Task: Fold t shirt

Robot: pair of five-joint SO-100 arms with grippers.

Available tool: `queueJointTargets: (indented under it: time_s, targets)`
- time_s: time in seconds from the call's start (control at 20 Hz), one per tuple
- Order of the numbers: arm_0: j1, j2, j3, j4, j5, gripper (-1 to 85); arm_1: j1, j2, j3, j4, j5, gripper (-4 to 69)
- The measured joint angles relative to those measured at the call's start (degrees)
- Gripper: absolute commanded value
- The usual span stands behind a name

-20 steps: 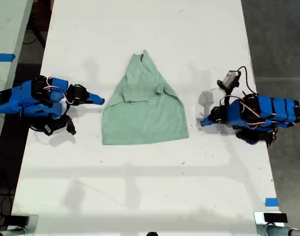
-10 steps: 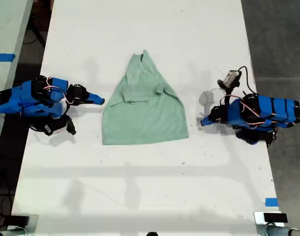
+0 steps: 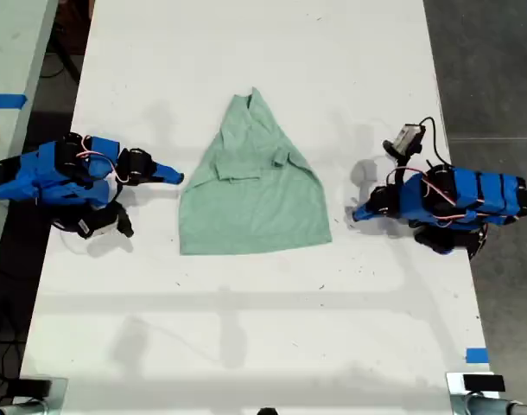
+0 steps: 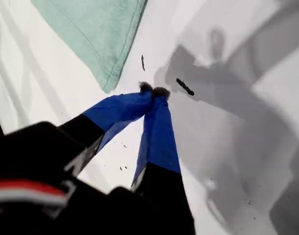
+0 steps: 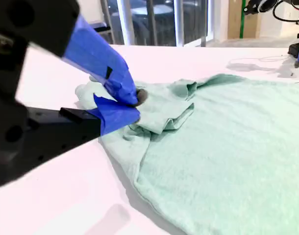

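The pale mint-green t shirt (image 3: 255, 190) lies on the white table (image 3: 246, 328), narrow at the far end and wide at the near hem, with small folds near its middle. My first gripper (image 3: 356, 214) rests shut and empty at the exterior view's right, a short way off the shirt's hem corner (image 4: 95, 29); its tips (image 4: 153, 90) touch above bare table. My second gripper (image 3: 179, 178) is shut at the exterior view's left, just beside the shirt's edge. In its wrist view the closed tips (image 5: 137, 105) stand in front of the bunched cloth (image 5: 228, 147).
A second table with blue tape (image 3: 4, 100) stands at the exterior view's left edge. Dark floor (image 3: 488, 69) runs along the exterior view's right. A blue tape mark (image 3: 476, 355) sits near the table's near corner on that side. Small dark specks (image 4: 185, 86) lie by my first gripper.
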Motion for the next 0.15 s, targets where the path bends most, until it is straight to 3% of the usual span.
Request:
queueJointTargets:
  time_s: [0.15]
  targets:
    - [0.0,0.0,0.0,0.0,0.0,-0.2,0.0,0.0,0.0,0.0,0.18,-0.6]
